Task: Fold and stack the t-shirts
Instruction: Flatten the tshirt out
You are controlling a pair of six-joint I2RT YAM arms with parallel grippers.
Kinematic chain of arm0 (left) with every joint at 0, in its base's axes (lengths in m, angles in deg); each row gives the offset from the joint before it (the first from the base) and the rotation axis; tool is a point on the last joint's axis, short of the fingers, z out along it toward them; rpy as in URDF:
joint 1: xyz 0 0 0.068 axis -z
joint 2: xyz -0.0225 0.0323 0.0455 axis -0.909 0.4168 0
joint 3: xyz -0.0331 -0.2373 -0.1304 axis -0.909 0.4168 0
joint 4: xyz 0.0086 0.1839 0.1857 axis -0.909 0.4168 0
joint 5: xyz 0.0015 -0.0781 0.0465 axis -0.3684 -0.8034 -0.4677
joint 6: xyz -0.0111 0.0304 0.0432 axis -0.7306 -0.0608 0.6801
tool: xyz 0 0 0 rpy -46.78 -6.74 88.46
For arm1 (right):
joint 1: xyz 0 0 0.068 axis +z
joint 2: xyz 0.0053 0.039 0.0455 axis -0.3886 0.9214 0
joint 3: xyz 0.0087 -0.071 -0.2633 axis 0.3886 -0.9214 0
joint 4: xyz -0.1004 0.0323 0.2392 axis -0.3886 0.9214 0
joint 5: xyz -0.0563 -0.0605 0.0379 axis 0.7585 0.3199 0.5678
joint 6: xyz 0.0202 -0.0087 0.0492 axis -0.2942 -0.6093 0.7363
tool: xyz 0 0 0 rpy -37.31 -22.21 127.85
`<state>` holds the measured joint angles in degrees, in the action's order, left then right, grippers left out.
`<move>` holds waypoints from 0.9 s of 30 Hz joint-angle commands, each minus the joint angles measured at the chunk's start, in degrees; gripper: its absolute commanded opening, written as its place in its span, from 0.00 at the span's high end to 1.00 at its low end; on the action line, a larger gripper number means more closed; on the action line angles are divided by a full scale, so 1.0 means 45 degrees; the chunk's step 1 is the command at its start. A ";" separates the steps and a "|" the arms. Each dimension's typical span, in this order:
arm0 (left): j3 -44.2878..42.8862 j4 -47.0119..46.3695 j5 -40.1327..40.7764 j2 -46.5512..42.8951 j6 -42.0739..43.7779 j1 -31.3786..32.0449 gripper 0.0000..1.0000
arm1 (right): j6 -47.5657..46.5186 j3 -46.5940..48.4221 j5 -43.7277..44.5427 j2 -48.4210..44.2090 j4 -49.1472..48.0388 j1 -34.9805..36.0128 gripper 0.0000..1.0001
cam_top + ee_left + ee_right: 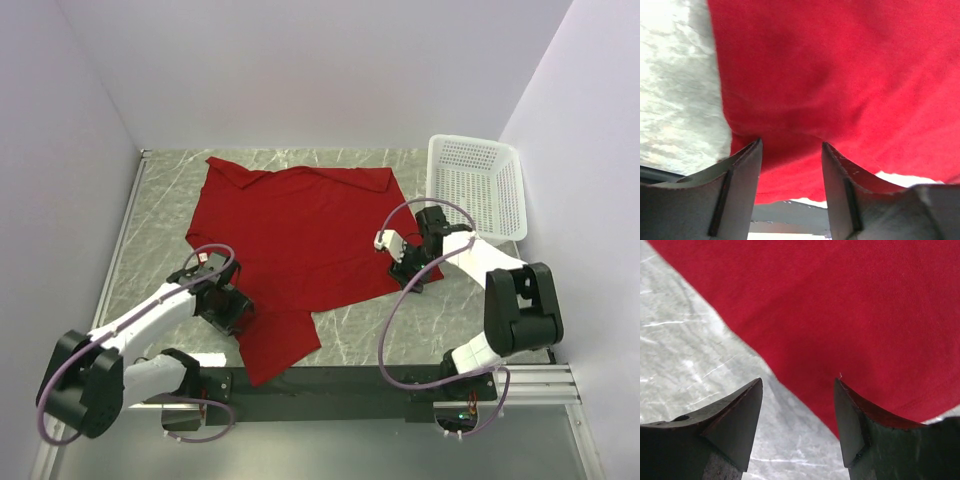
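shirt [300, 240]: spread flat, mid worktop [160, 220]
left tool [791, 150]: jaws apart, astride shirt's near-left edge
right tool [798, 385]: jaws apart, astride near edge, by right corner
held: nothing yet

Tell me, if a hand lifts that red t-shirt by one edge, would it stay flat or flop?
It would probably flop: the t-shirt lies limp, with soft creases and uneven edges. It looks thin, so it is likely light. On the smooth table it might bunch up if pushed rather than slide whole.
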<state>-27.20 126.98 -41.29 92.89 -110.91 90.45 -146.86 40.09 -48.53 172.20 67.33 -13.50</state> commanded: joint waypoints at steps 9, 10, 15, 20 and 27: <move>0.0478 0.0052 0.0450 0.0547 -0.0414 0.0091 0.47 | -0.0051 0.0368 0.0918 0.1022 -0.0530 -0.0089 0.48; 0.0517 0.0111 0.0450 0.0507 -0.0434 0.0091 0.48 | -0.0090 0.0310 0.0977 0.1041 -0.0530 -0.0070 0.50; 0.1062 0.0248 -0.0115 0.0156 -0.0473 0.0091 0.46 | -0.0265 0.0056 0.1270 0.1081 0.0016 -0.0089 0.73; 0.1727 0.0986 -0.1015 -0.0819 -0.0590 0.0110 0.46 | -0.0714 -0.0626 0.1622 0.0145 0.1148 -0.0070 0.91; 0.1671 0.3737 -0.0977 -0.3356 -0.0669 0.0110 0.48 | -0.1242 -0.1721 0.1720 -0.1144 0.2672 -0.0070 0.98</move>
<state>-19.40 133.41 -45.90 81.18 -112.66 90.60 -150.64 34.69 -42.11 169.34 72.22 -13.53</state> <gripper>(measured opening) 0.528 0.036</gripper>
